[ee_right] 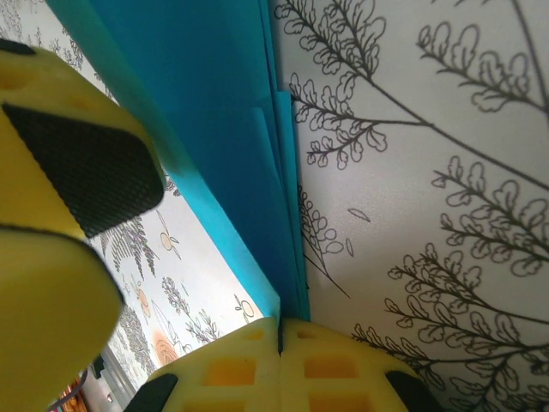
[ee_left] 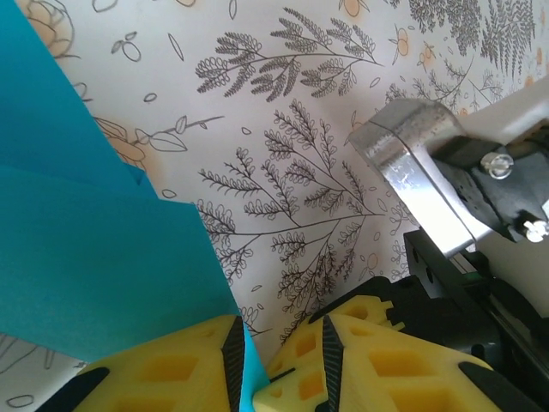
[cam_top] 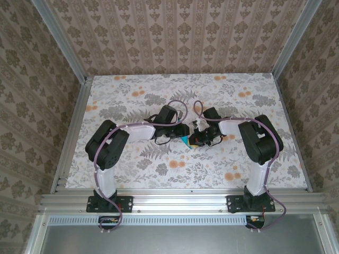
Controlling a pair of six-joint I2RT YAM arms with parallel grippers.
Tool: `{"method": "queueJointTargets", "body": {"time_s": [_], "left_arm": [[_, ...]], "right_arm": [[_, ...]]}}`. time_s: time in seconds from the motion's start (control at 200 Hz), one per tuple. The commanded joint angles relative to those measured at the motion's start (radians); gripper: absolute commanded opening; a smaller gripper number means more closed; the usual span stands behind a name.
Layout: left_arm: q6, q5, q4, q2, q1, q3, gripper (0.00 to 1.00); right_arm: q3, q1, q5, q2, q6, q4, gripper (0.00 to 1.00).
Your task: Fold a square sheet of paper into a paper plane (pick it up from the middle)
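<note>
Two arms reach over the flowered tabletop (cam_top: 132, 90) and meet at its middle, so two hands and one piece of teal-blue paper (cam_top: 185, 141) are there to count. The paper lies between the two hands, touching both.

The left hand (cam_top: 183, 131) stands narrowly parted. In its wrist view the left hand (ee_left: 281, 322) has the paper (ee_left: 94, 257) running down into the gap beside its left finger (ee_left: 171, 369), while a strip of tabletop shows between the paper and the right finger (ee_left: 386, 360). Whether that hand has any hold on the paper I cannot tell. From there the paper spreads up and to the left of the hand in two overlapping layers, one edge stepped over the other. A silver metal bracket (ee_left: 412, 163) sits up and to the right of that hand.

The right hand (cam_top: 200, 138) is closed on the paper. In its wrist view the right hand (ee_right: 280, 324) has its two yellow fingers pressed together, with the paper (ee_right: 214, 103) caught in the seam. The paper rises from the fingertips as several stacked layers on edge. A third yellow finger (ee_right: 51, 257) with a black pad sits left of that hand, just beside the paper.
</note>
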Motion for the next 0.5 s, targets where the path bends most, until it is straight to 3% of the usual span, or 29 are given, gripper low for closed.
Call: {"method": "queueJointTargets", "body": {"time_s": [0.0, 0.495], "left_arm": [[-0.015, 0.002, 0.016, 0.020, -0.001, -0.015, 0.33], [0.010, -0.049, -0.018, 0.062, 0.001, -0.002, 0.30]], "right_arm": [[-0.018, 0.003, 0.088, 0.067, -0.002, -0.079, 0.02], [-0.018, 0.004, 0.085, 0.075, -0.004, -0.082, 0.02]]}}
